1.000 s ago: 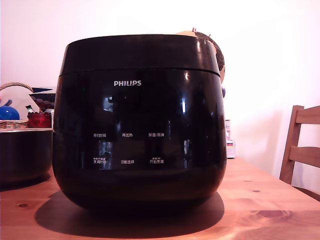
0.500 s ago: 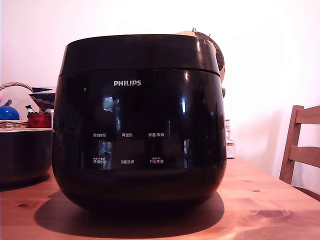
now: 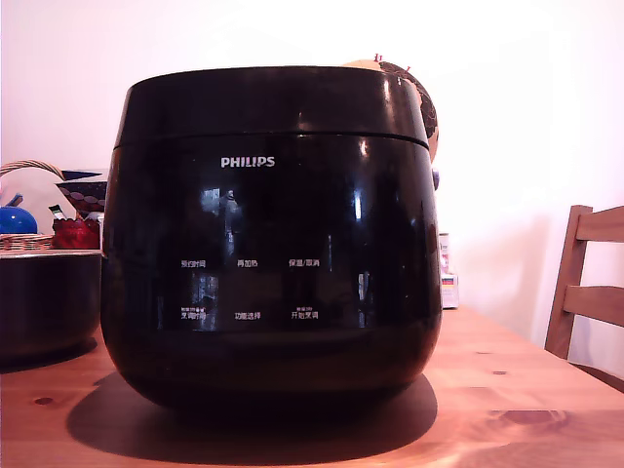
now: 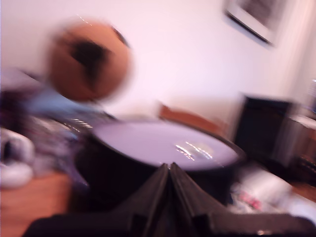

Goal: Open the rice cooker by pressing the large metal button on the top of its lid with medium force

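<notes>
The glossy black rice cooker [image 3: 273, 244] with the white PHILIPS logo fills the middle of the exterior view, standing on the wooden table [image 3: 526, 390]. Its lid [image 3: 273, 102] is down and closed. The metal button is out of sight from this side. No gripper shows in the exterior view. The wrist view is blurred by motion. There my gripper [image 4: 169, 166] is shut, its two dark fingers meeting at a point with nothing between them, just in front of and above the near rim of the lid's shiny top [image 4: 163, 143]. I cannot make out the button in the blur.
A dark bowl-like pot [image 3: 44, 302] stands at the exterior view's left, with a wicker basket [image 3: 27, 239] of small items behind it. A wooden chair [image 3: 585, 283] is at the right. A round brown object [image 4: 89, 59] sits behind the cooker.
Only the faint reflections on the cooker's front shift a little. The cooker and its lid have not moved.
</notes>
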Available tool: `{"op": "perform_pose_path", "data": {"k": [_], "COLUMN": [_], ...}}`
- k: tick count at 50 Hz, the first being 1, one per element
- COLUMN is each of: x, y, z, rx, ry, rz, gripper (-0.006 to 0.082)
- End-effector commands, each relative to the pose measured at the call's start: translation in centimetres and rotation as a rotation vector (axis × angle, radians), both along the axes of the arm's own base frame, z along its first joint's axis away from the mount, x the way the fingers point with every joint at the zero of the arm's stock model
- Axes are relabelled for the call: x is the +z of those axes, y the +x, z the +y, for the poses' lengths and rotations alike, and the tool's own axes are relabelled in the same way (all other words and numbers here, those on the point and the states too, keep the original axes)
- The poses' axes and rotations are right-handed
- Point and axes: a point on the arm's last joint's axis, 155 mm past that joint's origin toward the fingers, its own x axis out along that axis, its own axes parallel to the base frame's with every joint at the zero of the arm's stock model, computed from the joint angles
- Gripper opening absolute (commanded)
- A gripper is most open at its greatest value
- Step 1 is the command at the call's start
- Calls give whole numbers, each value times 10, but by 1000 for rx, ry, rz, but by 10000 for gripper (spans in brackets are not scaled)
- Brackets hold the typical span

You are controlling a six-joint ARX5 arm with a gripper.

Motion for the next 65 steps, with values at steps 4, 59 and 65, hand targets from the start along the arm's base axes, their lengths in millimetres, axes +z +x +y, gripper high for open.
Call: {"op": "perform_pose_path", "data": {"k": [4, 59, 65], "x": [5, 29, 19], "y": [-10, 56, 59], "z": [-15, -126, -133], "rx": [-105, -223, -231], "ry": [32, 336, 348], "rz": [4, -182, -164], "gripper": [-20, -21, -21]}}
